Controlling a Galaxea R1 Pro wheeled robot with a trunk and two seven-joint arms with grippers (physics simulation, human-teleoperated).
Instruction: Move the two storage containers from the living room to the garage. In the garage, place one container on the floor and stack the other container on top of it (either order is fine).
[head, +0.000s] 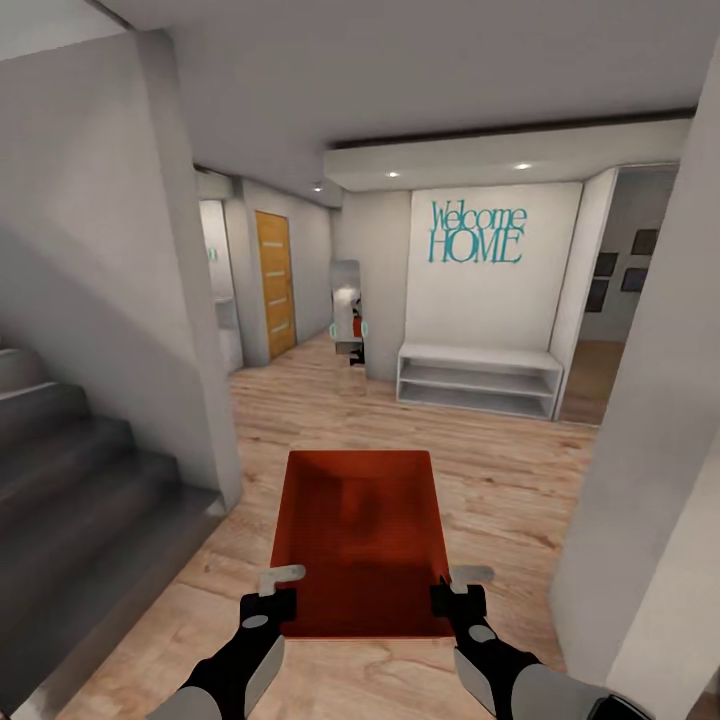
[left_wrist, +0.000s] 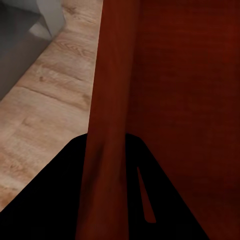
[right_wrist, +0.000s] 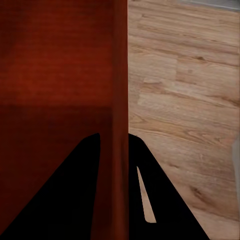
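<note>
One orange-red storage container (head: 360, 540) hangs level in front of me over a light wood-plank floor, open side up and empty. My left gripper (head: 278, 592) is shut on its left wall near the near corner. My right gripper (head: 458, 588) is shut on its right wall at the same depth. In the left wrist view the thin red wall (left_wrist: 107, 115) runs between the dark fingers (left_wrist: 60, 200). The right wrist view has the other wall (right_wrist: 119, 100) pinched the same way. The garage is out of view.
A grey staircase (head: 70, 490) rises at the left behind a wall corner (head: 190, 350). A pale pillar (head: 650, 450) stands close on the right. Ahead are a white low shelf (head: 480, 380), a mirror (head: 347, 310) and an orange-wood door (head: 275, 285).
</note>
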